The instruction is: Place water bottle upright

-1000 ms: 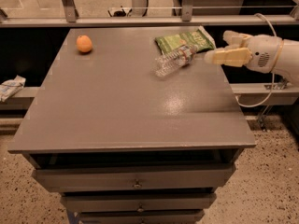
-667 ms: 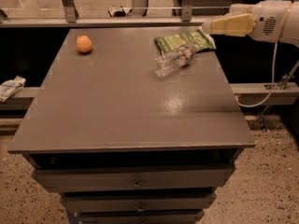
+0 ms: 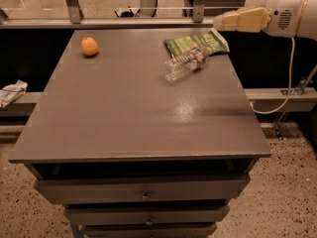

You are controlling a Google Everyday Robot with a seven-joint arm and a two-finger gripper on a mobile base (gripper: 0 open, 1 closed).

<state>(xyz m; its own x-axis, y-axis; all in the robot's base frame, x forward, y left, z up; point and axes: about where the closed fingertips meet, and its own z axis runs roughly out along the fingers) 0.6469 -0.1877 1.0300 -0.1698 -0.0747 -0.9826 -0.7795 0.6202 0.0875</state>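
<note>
Water bottle (image 3: pixel 184 66) lying on its side at the right rear of the grey drawer cabinet (image 3: pixel 138 123), with the gripper (image 3: pixel 218 22) held above and apart from it.
We see the bottle's far end touching a green snack bag (image 3: pixel 197 41). An orange (image 3: pixel 89 46) sits well apart at the left rear. The gripper hangs near the bag's right corner, and we cannot tell whether it is open or closed.
</note>
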